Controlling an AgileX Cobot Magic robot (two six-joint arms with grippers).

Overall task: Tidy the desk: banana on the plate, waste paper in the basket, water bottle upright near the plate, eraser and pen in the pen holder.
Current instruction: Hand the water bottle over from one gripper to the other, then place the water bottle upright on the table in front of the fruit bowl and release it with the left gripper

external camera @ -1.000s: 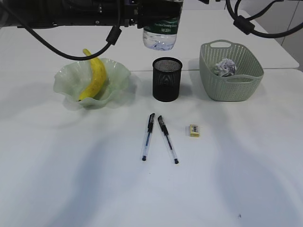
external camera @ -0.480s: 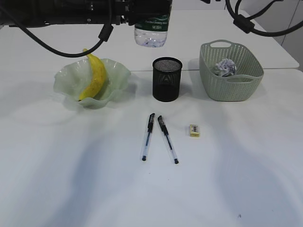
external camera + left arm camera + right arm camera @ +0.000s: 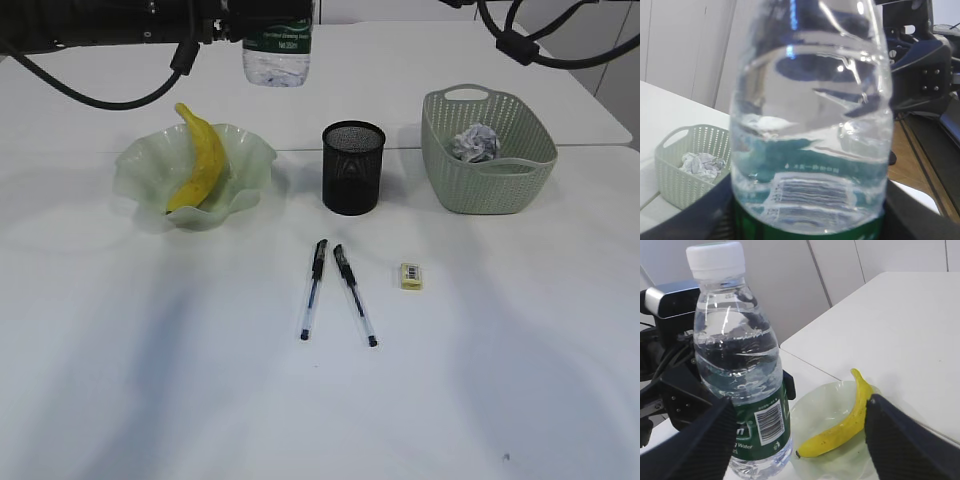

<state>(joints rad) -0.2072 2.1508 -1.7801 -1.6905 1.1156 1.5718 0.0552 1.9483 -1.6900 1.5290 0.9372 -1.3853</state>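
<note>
Above the plate's (image 3: 140, 160) back rim hangs the water bottle (image 3: 276, 55).

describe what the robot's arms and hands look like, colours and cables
Both arms are black. The left arm is a dark horizontal bar with small silver screws and a thick black cable looping beneath it. The right arm trails black cables with a ribbed collar. The right hand has matte black fingers.

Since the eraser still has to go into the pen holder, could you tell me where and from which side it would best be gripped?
Probably from straight above, with the jaws across the eraser's short sides. It lies flat on the desk, a small rectangular block with its label up, so only its side faces offer a pinch. It sits apart from the nearer pen, leaving room around it.
</note>
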